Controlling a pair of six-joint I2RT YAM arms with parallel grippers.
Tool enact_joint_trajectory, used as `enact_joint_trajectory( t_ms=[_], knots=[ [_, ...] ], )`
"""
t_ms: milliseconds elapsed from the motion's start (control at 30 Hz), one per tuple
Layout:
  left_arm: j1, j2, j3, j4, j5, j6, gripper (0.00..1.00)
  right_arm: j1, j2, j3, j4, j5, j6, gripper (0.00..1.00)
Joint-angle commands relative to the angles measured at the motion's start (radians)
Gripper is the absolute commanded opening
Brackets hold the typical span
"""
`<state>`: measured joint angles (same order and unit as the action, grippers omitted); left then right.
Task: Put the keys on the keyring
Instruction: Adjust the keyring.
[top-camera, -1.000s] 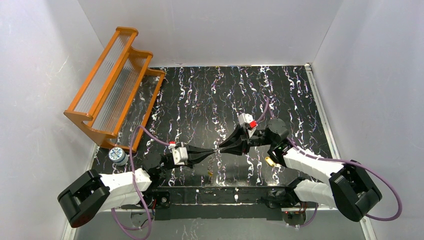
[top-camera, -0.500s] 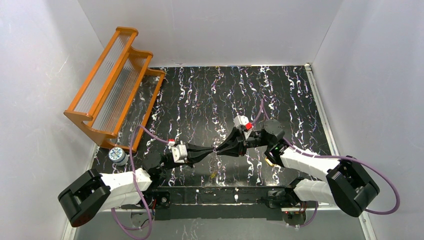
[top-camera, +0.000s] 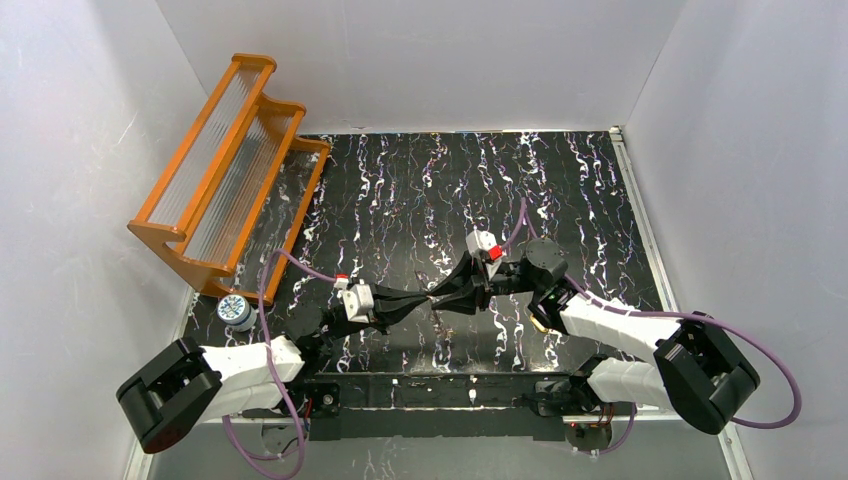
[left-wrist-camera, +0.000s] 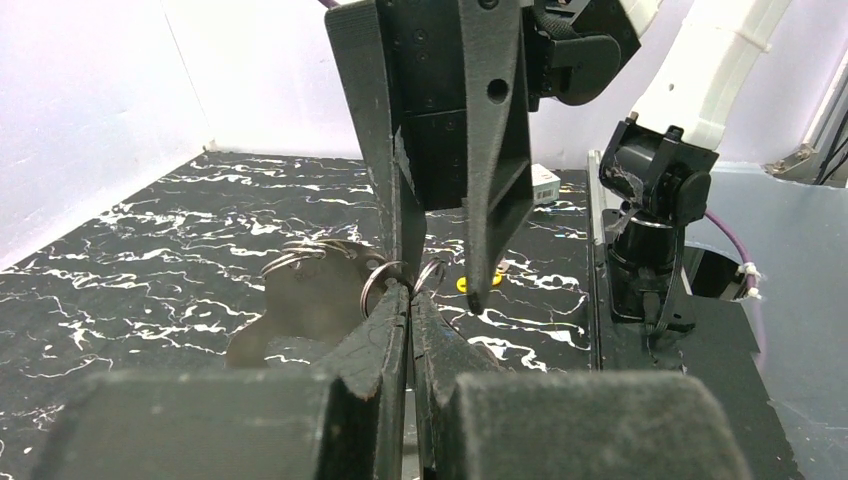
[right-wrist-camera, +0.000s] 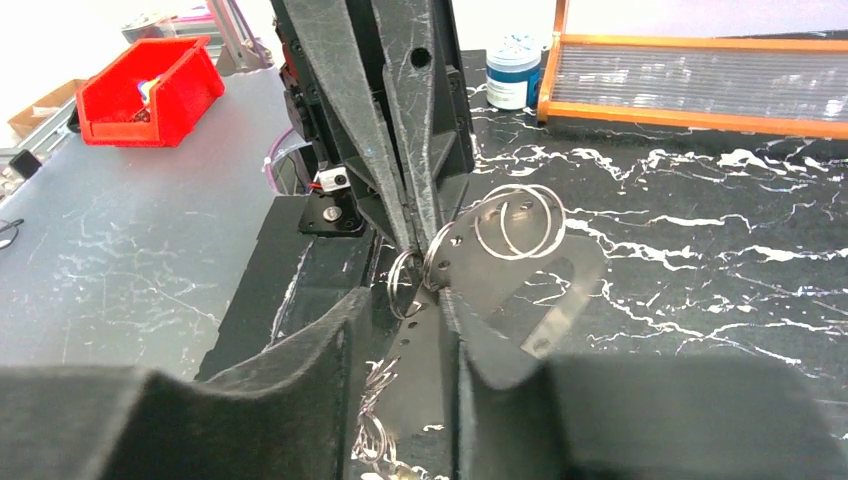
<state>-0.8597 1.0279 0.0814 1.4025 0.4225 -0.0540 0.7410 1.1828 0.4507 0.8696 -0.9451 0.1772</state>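
Left gripper (left-wrist-camera: 410, 292) clamps the keyring (right-wrist-camera: 515, 222) at frame centre, its flat tag pointing lower right. Right gripper (right-wrist-camera: 405, 305) gapes partly around it. The left wrist view shows a yellow key (left-wrist-camera: 463, 284).

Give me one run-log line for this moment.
left end effector: shut on keyring | right end effector: open, around keyring | key: on table, unthreaded

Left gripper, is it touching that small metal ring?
Touching. The left wrist view shows the left gripper shut, its tips pinching the small metal ring at its edge.
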Motion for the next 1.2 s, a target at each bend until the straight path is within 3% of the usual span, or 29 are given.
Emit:
enact_joint_trajectory(
  t_ms=[0,100,133,300,467,600,733,1000,1167],
  knots=[
    [-0.004,0.012,0.035,0.044,-0.01,-0.015,0.0,0.008,0.01,0.056,0.024,0.009,-0.011,0.28],
    [-0.004,0.013,0.034,0.044,-0.009,-0.015,0.0,0.009,0.021,0.071,0.0,0.019,-0.008,0.04],
    [-0.004,0.01,0.032,0.044,-0.011,-0.015,0.0,0.009,0.019,0.075,-0.01,0.023,-0.01,0.01],
    [-0.004,-0.006,0.008,0.04,-0.041,-0.014,0.0,0.008,-0.008,0.116,-0.191,0.069,-0.095,0.01],
    [-0.004,-0.03,-0.001,-0.044,-0.097,-0.008,0.37,0.008,0.015,0.239,-0.581,0.097,-0.274,0.01],
    [-0.004,-0.046,0.025,-0.163,-0.159,-0.012,0.48,0.008,0.071,0.311,-0.773,0.153,-0.318,0.01],
    [-0.004,-0.063,0.083,-0.362,-0.25,-0.016,0.51,0.003,0.156,0.375,-0.865,0.166,-0.324,0.01],
    [0.0,-0.067,0.232,-0.829,-0.355,0.02,0.52,-0.021,0.497,0.622,-1.149,0.096,-0.359,0.01],
    [0.027,-0.065,0.252,-0.961,-0.37,0.032,0.48,-0.022,0.64,0.752,-1.233,0.116,-0.42,0.01]
  ],
)
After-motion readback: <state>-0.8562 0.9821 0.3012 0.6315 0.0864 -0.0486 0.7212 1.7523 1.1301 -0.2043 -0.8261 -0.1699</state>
